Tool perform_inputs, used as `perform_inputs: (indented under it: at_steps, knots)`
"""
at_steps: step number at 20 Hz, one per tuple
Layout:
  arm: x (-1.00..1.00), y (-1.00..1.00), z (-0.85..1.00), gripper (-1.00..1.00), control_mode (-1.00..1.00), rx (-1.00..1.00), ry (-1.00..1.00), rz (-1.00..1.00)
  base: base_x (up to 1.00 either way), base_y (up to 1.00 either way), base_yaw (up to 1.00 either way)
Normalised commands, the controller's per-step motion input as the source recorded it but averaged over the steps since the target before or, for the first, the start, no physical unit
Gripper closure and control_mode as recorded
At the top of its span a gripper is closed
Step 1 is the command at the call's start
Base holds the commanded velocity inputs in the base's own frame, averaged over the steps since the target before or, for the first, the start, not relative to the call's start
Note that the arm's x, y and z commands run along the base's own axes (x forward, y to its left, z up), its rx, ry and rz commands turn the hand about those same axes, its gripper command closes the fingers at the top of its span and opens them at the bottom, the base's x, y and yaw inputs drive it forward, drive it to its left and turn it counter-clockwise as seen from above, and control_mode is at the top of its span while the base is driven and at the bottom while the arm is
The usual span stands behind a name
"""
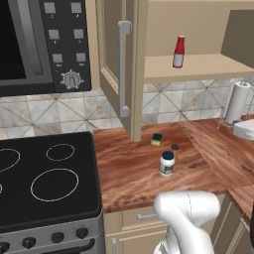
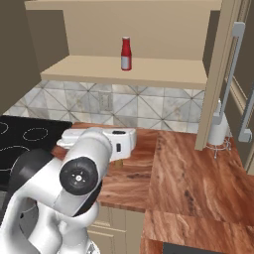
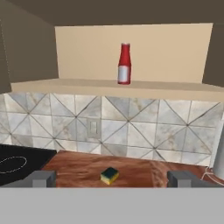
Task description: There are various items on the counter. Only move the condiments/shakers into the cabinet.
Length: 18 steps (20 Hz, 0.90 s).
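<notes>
Gripper point(image 3: 109, 178) sits level, facing the backsplash, jaws wide apart with nothing between them. Sponge point(image 3: 109, 175) lies on the counter point(image 3: 78, 170) just ahead of it, roughly centred between the fingertips. Squeeze bottle point(image 3: 124, 64) stands upright on the cabinet point(image 3: 87, 52) shelf, above and further ahead, slightly right of centre. Stovetop point(image 3: 17, 164) is on the tool's left, paper towel roll point(image 1: 237, 101) far right against the wall. In the left base view the jar point(image 1: 167, 163) stands on the counter nearer the front edge than the sponge, shaker point(image 1: 175, 150) just beside it toward the wall. The cabinet door point(image 1: 116, 64) stands swung out, left of the shelf.
</notes>
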Motion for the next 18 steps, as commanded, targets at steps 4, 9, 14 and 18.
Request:
perform_inputs:
  at_steps: [4, 9, 14, 18]
  knots:
    - [-0.31, -0.01, -0.3, -1.0, -1.0, 0.0, -0.02, 0.08, 0.0, 0.0, 0.0]
    - [-0.23, 0.0, -0.36, -1.0, -1.0, -0.03, 0.0, 0.17, 0.0, 0.0, 0.0]
    - [-0.02, 0.08, -0.42, -1.0, -1.0, -0.03, 0.0, 0.2, 0.0, 0.0, 0.0]
    - [0.03, 0.14, -0.44, -1.0, -1.0, -0.03, 0.02, 0.21, 0.0, 0.0, 0.0]
